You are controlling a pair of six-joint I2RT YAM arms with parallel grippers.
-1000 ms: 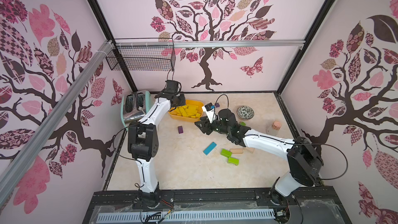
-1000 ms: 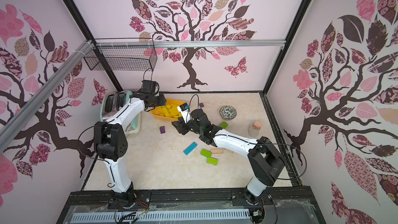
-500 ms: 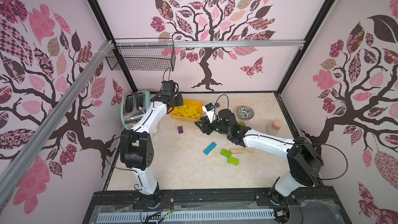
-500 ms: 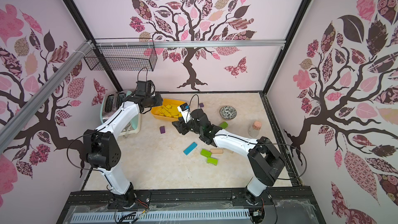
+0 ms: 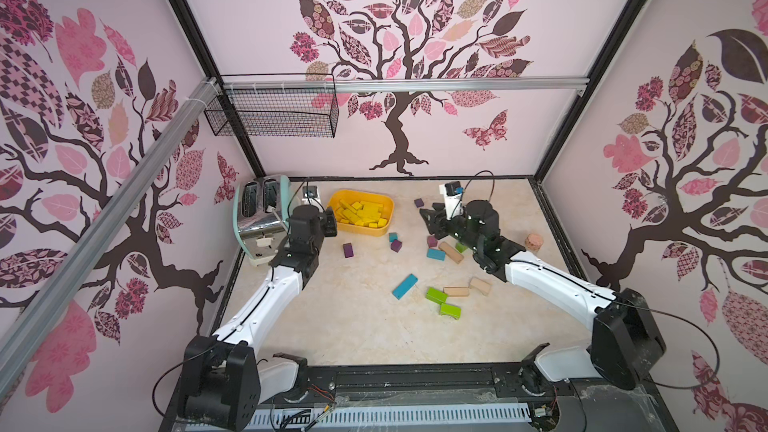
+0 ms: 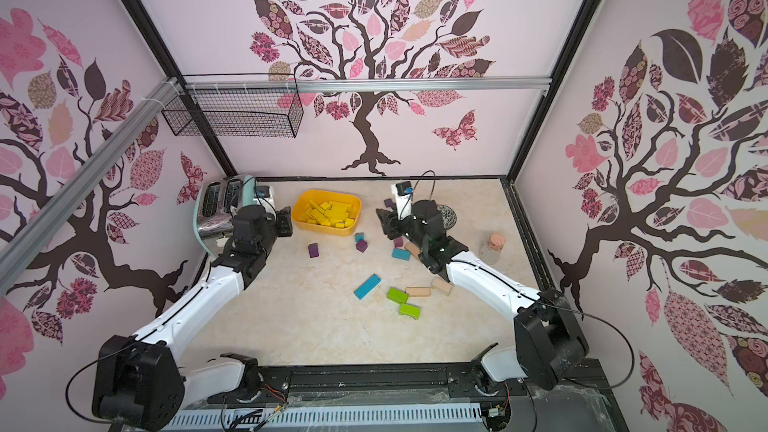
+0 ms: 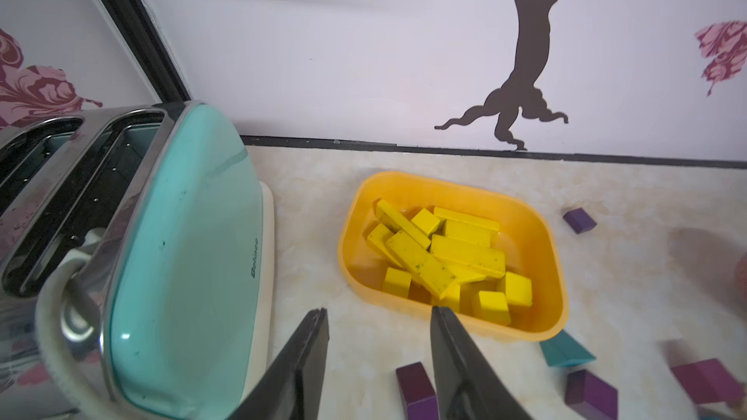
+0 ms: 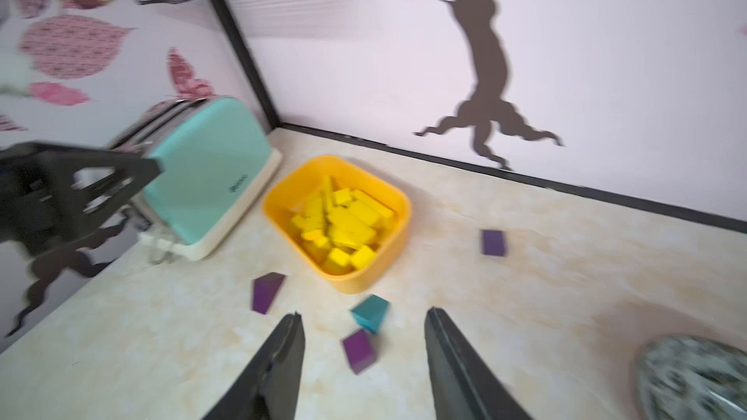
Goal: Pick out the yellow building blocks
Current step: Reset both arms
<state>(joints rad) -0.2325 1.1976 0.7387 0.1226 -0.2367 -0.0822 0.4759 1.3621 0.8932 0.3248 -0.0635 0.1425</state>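
Note:
The yellow building blocks (image 5: 360, 213) (image 6: 330, 214) lie heaped in an orange-yellow tub (image 5: 362, 230) (image 6: 325, 229) at the back left of the table. In the wrist views the blocks (image 7: 444, 254) (image 8: 341, 228) fill the tub (image 7: 554, 276) (image 8: 357, 282). My left gripper (image 5: 331, 222) (image 6: 286, 223) (image 7: 378, 313) hangs open and empty just left of the tub, between it and the toaster. To the right of the tub my right gripper (image 5: 428, 218) (image 6: 384, 220) (image 8: 361, 315) is open and empty, above loose purple and teal blocks.
A mint toaster (image 5: 262, 218) stands at the back left. Purple (image 5: 348, 249), teal (image 5: 404, 285), green (image 5: 436, 295) and tan (image 5: 456, 291) blocks lie scattered mid-table. A cork-lidded jar (image 5: 533, 241) and a patterned bowl (image 6: 449, 215) sit at the right. A wire basket (image 5: 274, 114) hangs on the wall.
My left gripper has come back and up from the tub's back corner to its left side. The right gripper has drawn back to the right, away from the tub.

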